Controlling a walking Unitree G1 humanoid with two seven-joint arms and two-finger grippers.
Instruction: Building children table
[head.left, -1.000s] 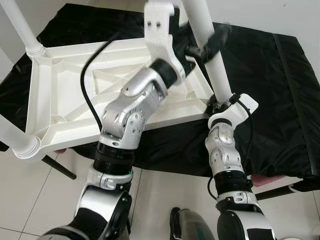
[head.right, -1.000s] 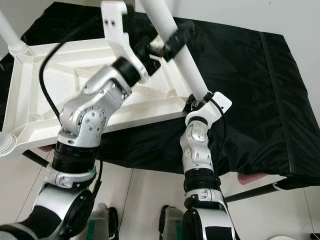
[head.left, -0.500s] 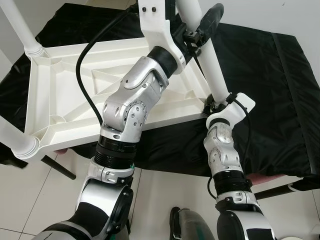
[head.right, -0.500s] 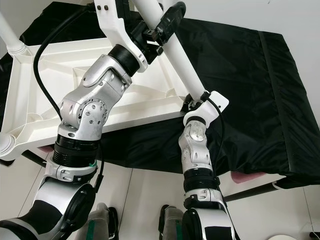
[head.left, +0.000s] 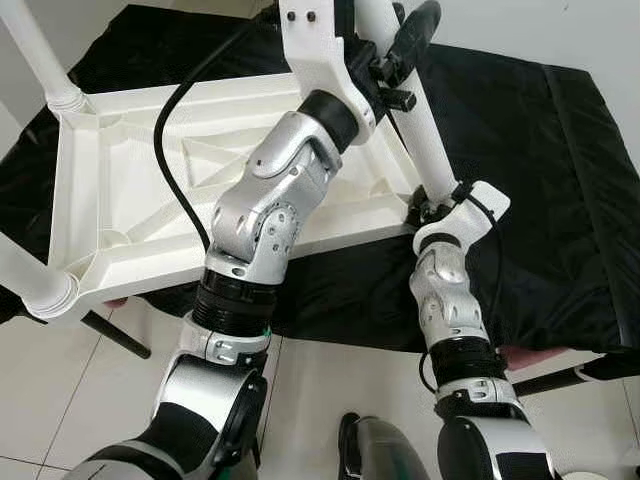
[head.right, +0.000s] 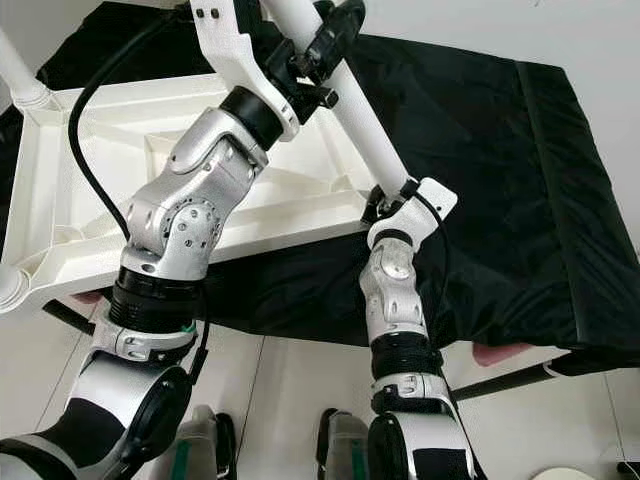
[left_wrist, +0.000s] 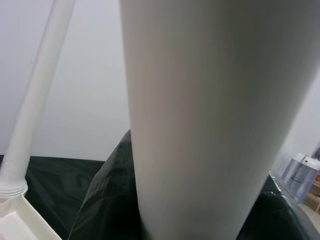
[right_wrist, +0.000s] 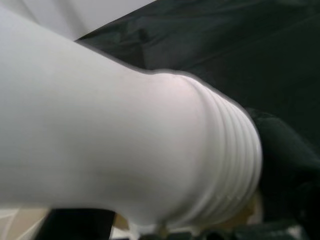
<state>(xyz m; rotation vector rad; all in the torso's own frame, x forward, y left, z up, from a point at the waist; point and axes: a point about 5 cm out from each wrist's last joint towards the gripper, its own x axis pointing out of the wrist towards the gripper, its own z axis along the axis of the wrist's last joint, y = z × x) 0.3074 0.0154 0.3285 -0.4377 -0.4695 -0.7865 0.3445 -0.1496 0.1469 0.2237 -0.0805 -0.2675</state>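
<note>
Both tools (head.left: 405, 55) on unmarked white table leg (head.left: 425, 140).

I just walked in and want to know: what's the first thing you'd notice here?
A white children's table lies upside down on a black cloth, its legs pointing up. The robot's left gripper is clamped high on the nearest-right leg, and the right gripper sits at that leg's base, its ribbed end not joined to the tabletop corner.

light: bright, even, soft shadows | head views: sharp, slight edge distortion | glare: mild on glossy white plastic table leg (head.left: 425, 140) | wrist views: leg blurred, out of focus
</note>
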